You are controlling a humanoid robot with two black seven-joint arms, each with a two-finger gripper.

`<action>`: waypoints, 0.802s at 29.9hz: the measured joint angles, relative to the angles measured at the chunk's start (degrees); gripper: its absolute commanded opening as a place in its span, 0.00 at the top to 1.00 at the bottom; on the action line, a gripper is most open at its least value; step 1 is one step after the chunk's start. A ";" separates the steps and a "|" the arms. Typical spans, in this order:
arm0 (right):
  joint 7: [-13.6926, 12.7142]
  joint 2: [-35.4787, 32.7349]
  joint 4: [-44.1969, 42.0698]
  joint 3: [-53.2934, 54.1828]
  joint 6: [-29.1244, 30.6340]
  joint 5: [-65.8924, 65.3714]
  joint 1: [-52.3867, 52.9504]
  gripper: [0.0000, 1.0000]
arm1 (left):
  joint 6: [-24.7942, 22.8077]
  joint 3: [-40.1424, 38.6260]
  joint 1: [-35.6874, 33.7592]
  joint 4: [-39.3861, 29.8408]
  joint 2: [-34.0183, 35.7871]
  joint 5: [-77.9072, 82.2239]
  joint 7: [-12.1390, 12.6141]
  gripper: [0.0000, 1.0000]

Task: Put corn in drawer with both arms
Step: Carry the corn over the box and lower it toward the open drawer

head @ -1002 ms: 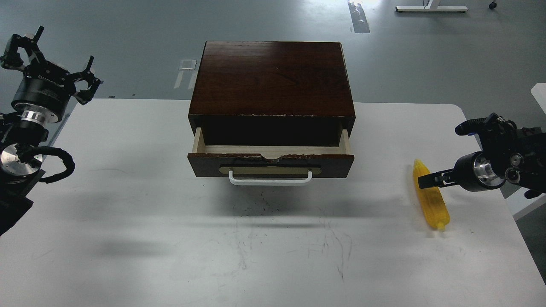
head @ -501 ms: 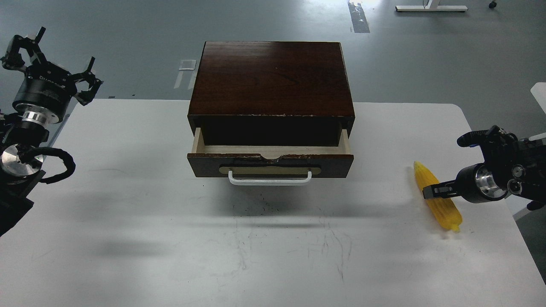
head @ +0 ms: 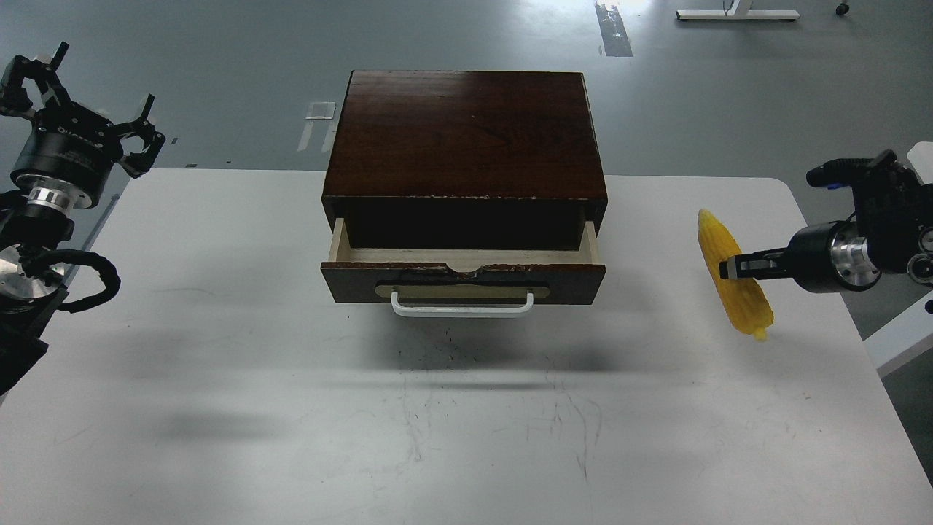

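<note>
The yellow corn [head: 732, 273] hangs above the right side of the white table, held near its middle by my right gripper [head: 731, 268], which is shut on it. The right arm comes in from the right edge. The dark brown drawer [head: 463, 281] of the boxy cabinet [head: 465, 135] stands partly pulled out, with pale wood showing inside and a white bar handle [head: 462, 308] at the front. It looks empty in the part that shows. My left gripper [head: 76, 87] is open and empty, raised at the far left beyond the table's corner.
The white table [head: 219, 379] carries only the cabinet, at its back centre. Scuff marks cover its front middle. Grey floor lies behind, with a white piece of furniture [head: 904, 335] just off the table's right edge.
My right gripper has lifted the corn off the table and raised it, moving it slightly back. The left arm has shifted a little to the left. The drawer has not moved.
</note>
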 measured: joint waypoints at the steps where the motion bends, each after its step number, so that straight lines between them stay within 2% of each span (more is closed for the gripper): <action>1: 0.00 -0.72 1.43 -0.01 0.38 0.00 1.99 0.77 | 0.00 0.16 0.00 0.00 0.21 0.04 0.08 0.01; 5: 0.01 -1.36 4.96 0.09 2.17 -0.87 9.73 0.78 | 0.00 0.37 0.00 -0.01 1.00 0.05 0.16 0.01; 10: 0.01 -0.07 5.64 -0.03 2.59 -2.52 13.75 0.80 | 0.00 0.41 0.00 0.02 1.38 0.06 0.26 0.01; 15: 0.23 8.75 5.84 0.10 2.51 -11.87 23.96 0.83 | 0.00 0.42 -0.22 0.03 1.83 0.08 0.44 0.01; 18: 1.04 15.15 6.15 0.39 2.30 -18.45 25.42 0.83 | 0.00 0.41 -0.22 0.02 2.25 0.09 0.44 0.01; 24: 1.66 24.75 6.10 1.20 2.12 -21.40 27.28 0.83 | 0.00 0.40 -0.19 -0.03 3.03 0.08 0.41 0.01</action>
